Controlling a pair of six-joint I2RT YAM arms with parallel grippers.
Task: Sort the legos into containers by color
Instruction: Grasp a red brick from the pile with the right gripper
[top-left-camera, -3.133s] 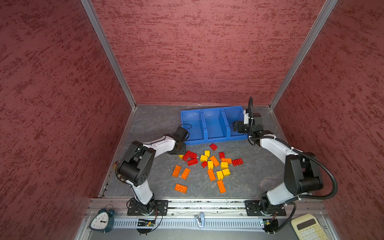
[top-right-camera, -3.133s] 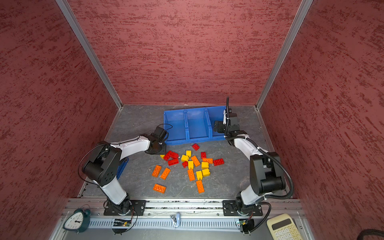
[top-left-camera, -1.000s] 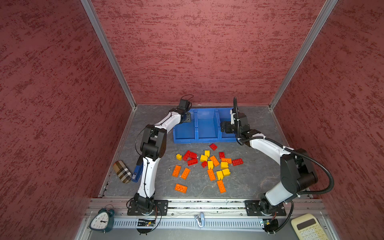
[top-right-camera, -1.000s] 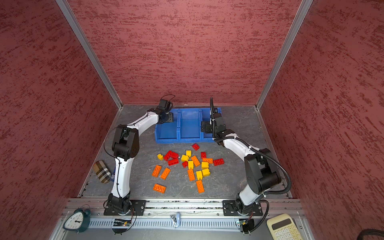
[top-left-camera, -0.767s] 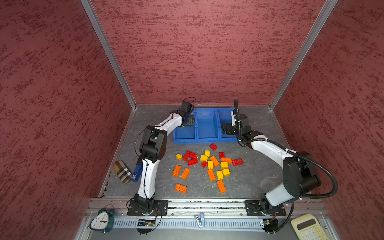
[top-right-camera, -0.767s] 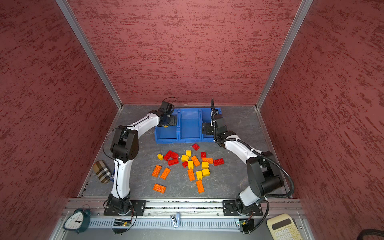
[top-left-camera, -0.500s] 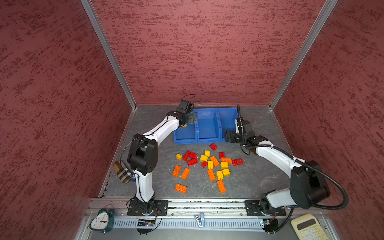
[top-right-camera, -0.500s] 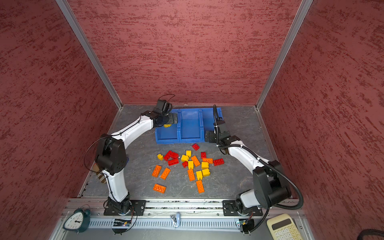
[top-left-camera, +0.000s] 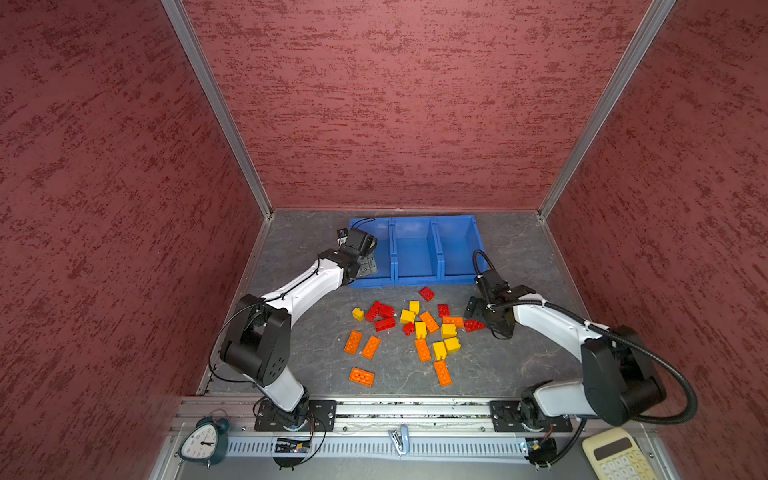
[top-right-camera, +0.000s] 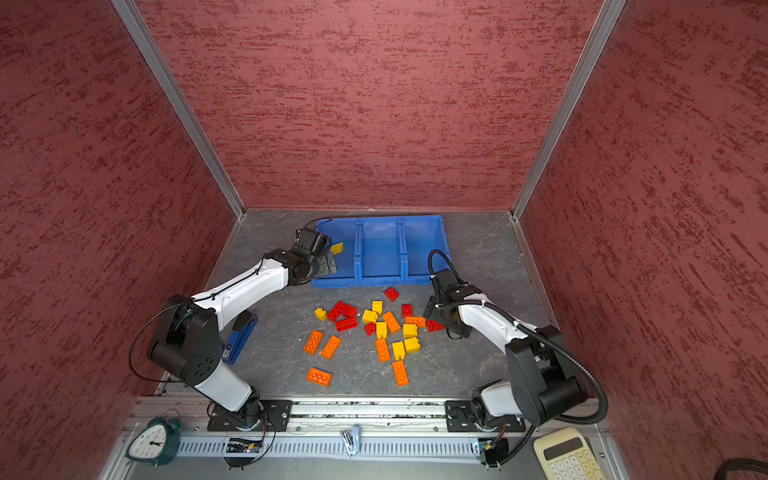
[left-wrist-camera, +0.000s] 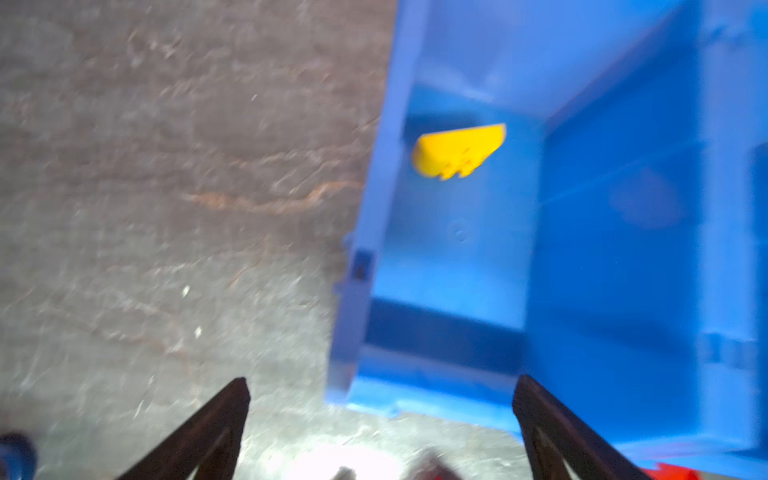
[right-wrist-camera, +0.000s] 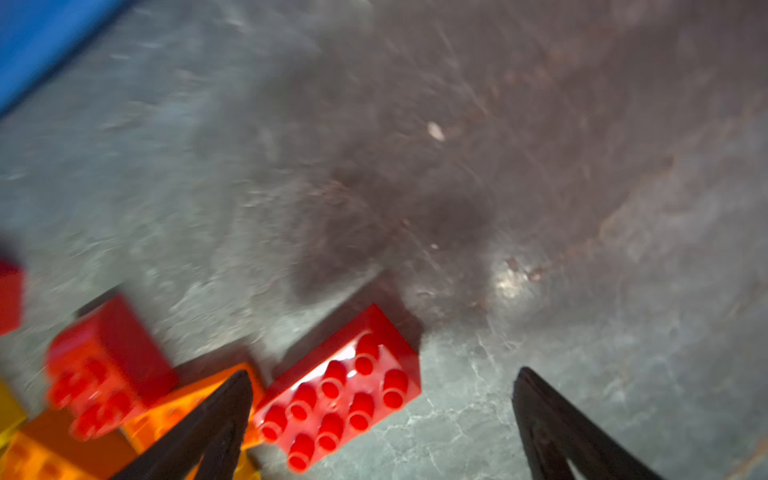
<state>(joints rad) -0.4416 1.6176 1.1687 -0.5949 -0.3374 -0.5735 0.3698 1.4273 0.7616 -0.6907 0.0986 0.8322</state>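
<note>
Bricks in red, yellow and orange, the legos (top-left-camera: 419, 328), lie mostly in a loose heap on the grey worktop (top-left-camera: 307, 332), just in front of the containers (top-left-camera: 415, 280), three joined blue bins at the back. Only one yellow brick (top-right-camera: 337, 248) shows inside a bin, the leftmost; the middle and right bins look bare, so the sort seems to be at its very start. The left end effector (left-wrist-camera: 381, 380) hangs over the near corner of that leftmost bin, jaws spread wide and empty, placed so that anything released falls within the walls. The yellow brick is blurred in the left wrist view, and I cannot tell whether it rests on the bin floor. The right end effector (right-wrist-camera: 382, 374), also released and empty, sits low at the heap's right edge with a red eight-stud brick (right-wrist-camera: 340, 386) partly between its jaws, probably lined up for a pick. An orange brick (right-wrist-camera: 178, 403) touching that red one could get nudged when the jaws close.
</note>
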